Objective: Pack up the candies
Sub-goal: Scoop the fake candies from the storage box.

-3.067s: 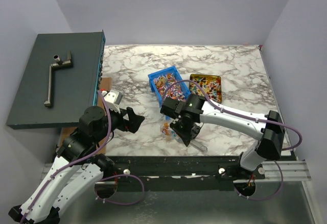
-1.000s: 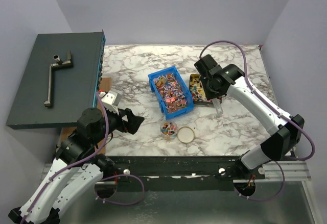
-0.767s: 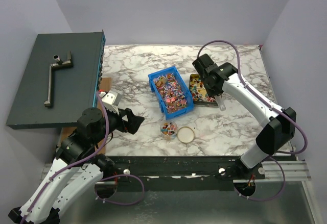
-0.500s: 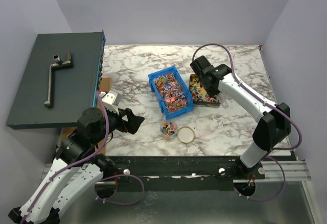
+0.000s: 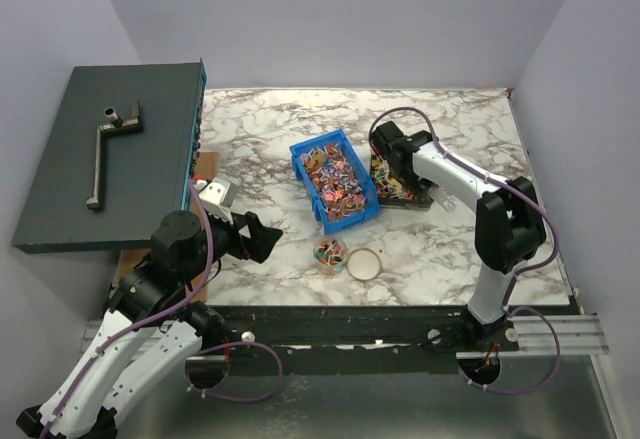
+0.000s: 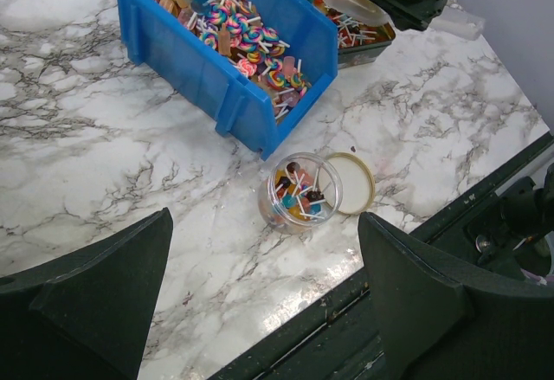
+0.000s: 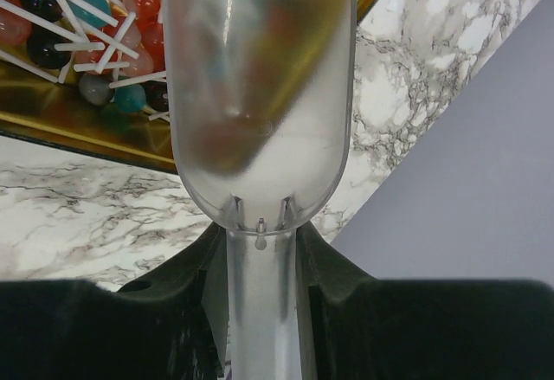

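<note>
The task is judged to be only partly done. A few candies (image 6: pixel 299 200) are already held in the open jar (image 6: pixel 273 217), which stands at the near edge of the desk (image 6: pixel 104 164) with its lid (image 6: pixel 355 183) lying beside it, not yet fitted. Most of the sweets are still heaped in the blue bin (image 6: pixel 190 64) and the gold tray (image 7: pixel 78 129). More scooping and the closing of the jar are left.

The right tool (image 7: pixel 260 298) is clamped on the handle of a clear scoop (image 7: pixel 260 94), whose bowl is held over the tray. The left tool (image 5: pixel 268 237) is spread wide and holds nothing, parked at the front left.

Compared with 3.1 s ago, the right arm has been swung from the jar back to the tray. The left arm and jar are unchanged.
</note>
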Action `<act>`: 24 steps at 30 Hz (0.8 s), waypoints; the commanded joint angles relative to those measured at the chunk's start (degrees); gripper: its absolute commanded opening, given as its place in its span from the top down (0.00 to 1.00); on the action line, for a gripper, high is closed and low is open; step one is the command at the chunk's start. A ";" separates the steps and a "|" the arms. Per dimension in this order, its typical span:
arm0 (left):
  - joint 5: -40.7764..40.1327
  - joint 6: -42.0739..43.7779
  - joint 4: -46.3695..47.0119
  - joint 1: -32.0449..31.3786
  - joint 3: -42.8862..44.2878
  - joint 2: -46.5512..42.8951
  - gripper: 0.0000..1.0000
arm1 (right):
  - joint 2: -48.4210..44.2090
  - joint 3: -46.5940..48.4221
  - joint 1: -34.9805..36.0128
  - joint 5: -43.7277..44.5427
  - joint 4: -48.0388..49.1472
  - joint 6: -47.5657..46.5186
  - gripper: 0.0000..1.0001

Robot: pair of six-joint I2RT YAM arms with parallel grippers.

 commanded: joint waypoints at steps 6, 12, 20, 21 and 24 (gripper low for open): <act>1.35 0.42 0.21 -0.32 -0.19 -0.39 0.10 | 5.71 2.08 -0.32 2.33 -0.29 -4.47 0.99; 1.27 0.42 0.33 -0.33 -0.19 -0.73 0.10 | 7.54 2.43 -0.25 1.50 -0.85 -6.37 0.99; 1.43 0.42 0.36 -0.33 -0.19 -0.85 0.10 | 8.10 1.86 1.02 -1.38 -0.48 -8.89 0.99; 1.44 0.39 0.31 -0.33 -0.19 -0.85 0.10 | 8.27 1.85 1.28 -1.96 -0.61 -9.06 0.99; 1.42 0.41 0.30 -0.33 -0.19 -0.92 0.10 | 8.68 1.82 2.01 -3.63 -0.41 -9.65 0.99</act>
